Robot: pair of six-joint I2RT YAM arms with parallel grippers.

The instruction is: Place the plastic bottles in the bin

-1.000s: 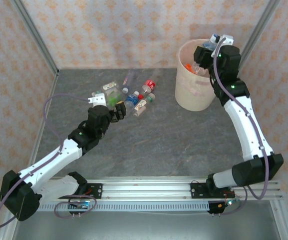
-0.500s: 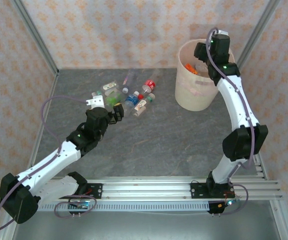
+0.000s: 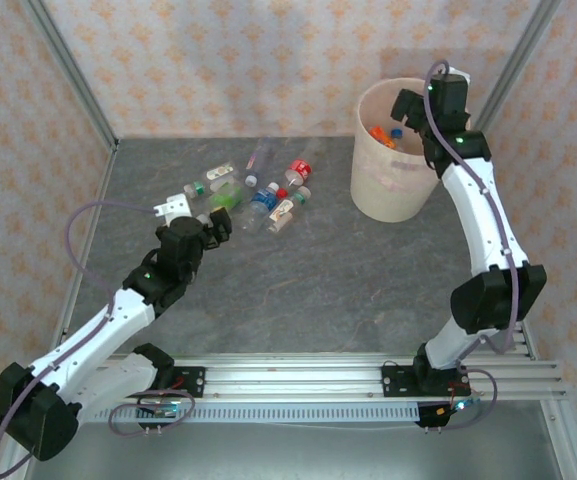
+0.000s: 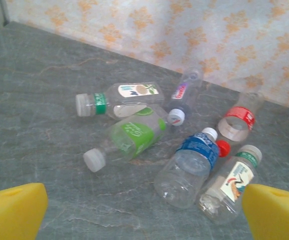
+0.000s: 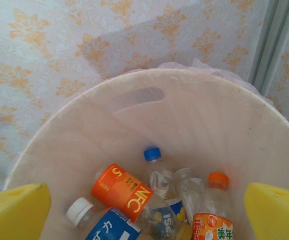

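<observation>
Right wrist: right jaws spread wide, empty, over bin (image 5: 134, 100) mouth, prob. so drops land w/ bottles (image 5: 121, 192) inside | left wrist: left jaws spread, nothing btwn, aimed at loose bottles (image 4: 134, 137) on desk (image 4: 29, 75) left of bin, prob. for next pick

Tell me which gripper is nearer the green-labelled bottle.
Left. The left gripper hangs just short of the green-labelled bottle, on its near side; the right gripper is away over the bin.

Stretching the left arm low and forward, holding the left gripper (image 3: 215, 224) wide apart; rearing the right arm tall, pointing the right gripper (image 3: 406, 110) downward, jaws spread wide.
</observation>
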